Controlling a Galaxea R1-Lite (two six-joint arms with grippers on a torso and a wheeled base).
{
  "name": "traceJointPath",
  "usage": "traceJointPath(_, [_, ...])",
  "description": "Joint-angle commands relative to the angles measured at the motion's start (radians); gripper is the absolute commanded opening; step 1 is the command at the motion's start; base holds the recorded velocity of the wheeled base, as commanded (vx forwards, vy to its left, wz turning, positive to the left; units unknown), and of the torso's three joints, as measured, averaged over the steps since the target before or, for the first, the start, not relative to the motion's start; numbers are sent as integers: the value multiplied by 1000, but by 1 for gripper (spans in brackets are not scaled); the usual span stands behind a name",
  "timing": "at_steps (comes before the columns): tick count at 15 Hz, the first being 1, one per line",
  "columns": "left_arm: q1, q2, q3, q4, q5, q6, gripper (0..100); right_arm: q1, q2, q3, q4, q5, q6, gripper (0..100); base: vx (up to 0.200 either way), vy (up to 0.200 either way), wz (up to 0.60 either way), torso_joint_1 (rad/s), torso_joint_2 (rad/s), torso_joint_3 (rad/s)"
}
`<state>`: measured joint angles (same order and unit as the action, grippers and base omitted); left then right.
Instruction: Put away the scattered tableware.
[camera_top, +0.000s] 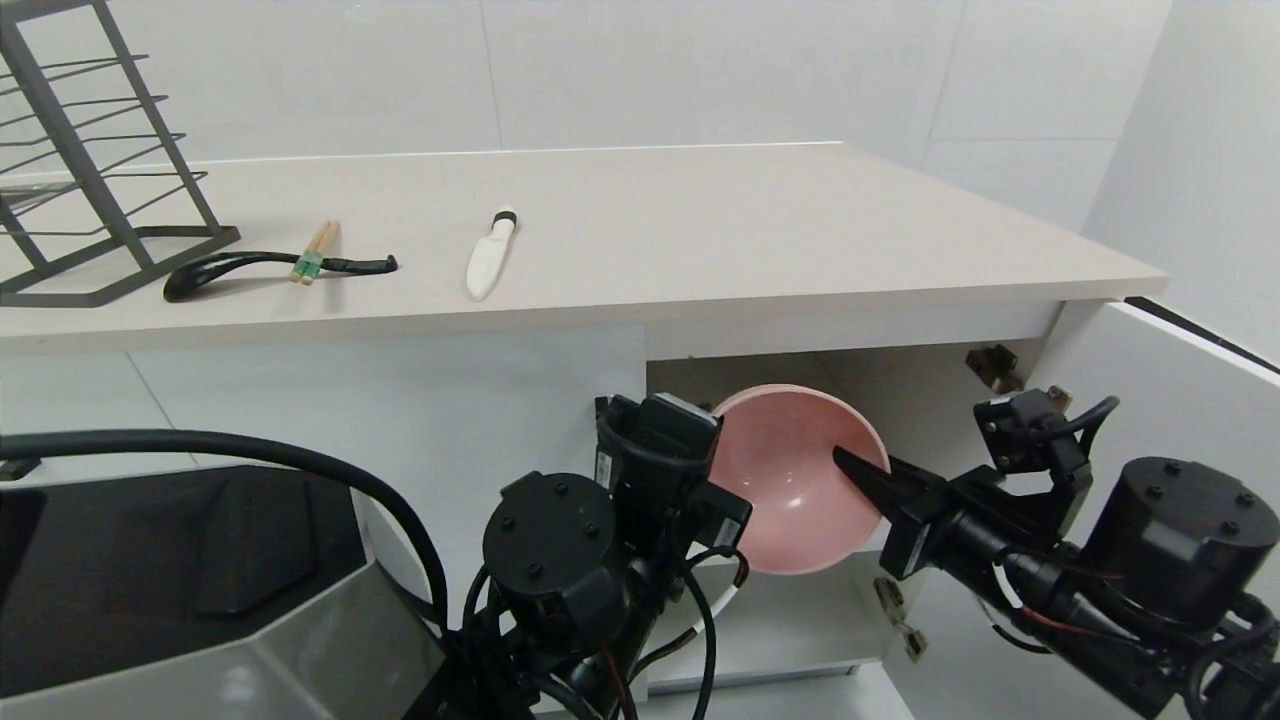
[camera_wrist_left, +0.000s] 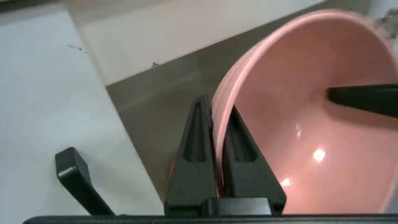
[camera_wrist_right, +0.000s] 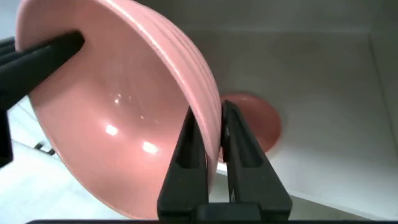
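You have a pink bowl (camera_top: 795, 480) held up on edge between both arms, at the mouth of the open cupboard (camera_top: 780, 620) under the worktop (camera_top: 700, 230). Your left end effector (camera_wrist_left: 216, 118) pinches one side of the rim and your right end effector (camera_wrist_right: 208, 115) the opposite side, each with one finger inside and one outside. The bowl looks rigid, glossy and probably breakable, so it may slip; the rim is the sound place to hold. A second pink dish (camera_wrist_right: 258, 121) lies on the cupboard shelf. A black ladle (camera_top: 215, 270), chopsticks (camera_top: 315, 250) and a white knife (camera_top: 490, 258) lie on the worktop near a wire rack (camera_top: 90, 170)
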<state>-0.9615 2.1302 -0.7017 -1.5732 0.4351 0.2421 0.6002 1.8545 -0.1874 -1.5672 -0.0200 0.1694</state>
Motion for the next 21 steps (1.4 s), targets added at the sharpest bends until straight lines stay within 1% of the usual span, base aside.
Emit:
traceJointPath(1, [-2,2,4,2,-3,-1,0,3,0,-7,-4,11,-1,0,0,0,0,0,0,0])
traceJointPath(2, [-10,0,2,2,-3,-1,100,-3,0,-7,-4,11,-1,0,0,0,0,0,0,0])
traceJointPath(5, [-42,-13,19,2,-3,9,100,-36,3,-15,-4,9,1,0,0,0,0,0,0,0])
traceJointPath(7, [-105,-58,84,2,-3,8,100,-37,8,-14,-4,11,1,0,0,0,0,0,0,0])
traceJointPath(8, [-118,-75,103,2,-3,6,100,-37,8,-14,-4,11,1,0,0,0,0,0,0,0])
traceJointPath(9, [-131,-119,154,2,-6,-1,100,-37,8,-10,-4,11,1,0,0,0,0,0,0,0])
traceJointPath(10, [-131,-154,199,2,-13,-3,100,-37,8,-9,-4,11,1,0,0,0,0,0,0,0])
traceJointPath(11, [-129,-174,222,2,-18,-3,100,-37,8,-9,-4,9,1,0,0,0,0,0,0,0])
traceJointPath(12, [-114,-248,304,2,-78,-9,100,-37,12,-6,-4,11,1,0,0,0,0,0,0,0])
traceJointPath(13, [-85,-300,350,2,-151,-12,100,-37,14,-4,-4,11,1,0,0,0,0,0,0,0])
traceJointPath(14, [-49,-352,389,2,-225,-1,100,-37,14,0,-4,11,1,0,0,0,0,0,0,0])
traceJointPath(15, [-6,-401,419,2,-322,9,100,-31,14,3,-4,11,1,0,0,0,0,0,0,0])
traceJointPath(17, [93,-474,484,2,-550,66,100,-30,15,5,-4,11,1,0,0,0,0,0,0,0])
traceJointPath(18, [135,-490,513,2,-644,94,100,-30,15,5,-4,11,1,0,0,0,0,0,0,0])
traceJointPath(19, [162,-497,541,2,-708,111,100,-31,17,5,-4,11,1,0,0,0,0,0,0,0])
traceJointPath(20, [179,-498,562,2,-742,121,100,-31,19,5,-4,11,1,0,0,0,0,0,0,0])
traceJointPath(21, [188,-506,599,2,-754,124,100,-31,22,16,-4,11,1,0,0,0,0,0,0,0])
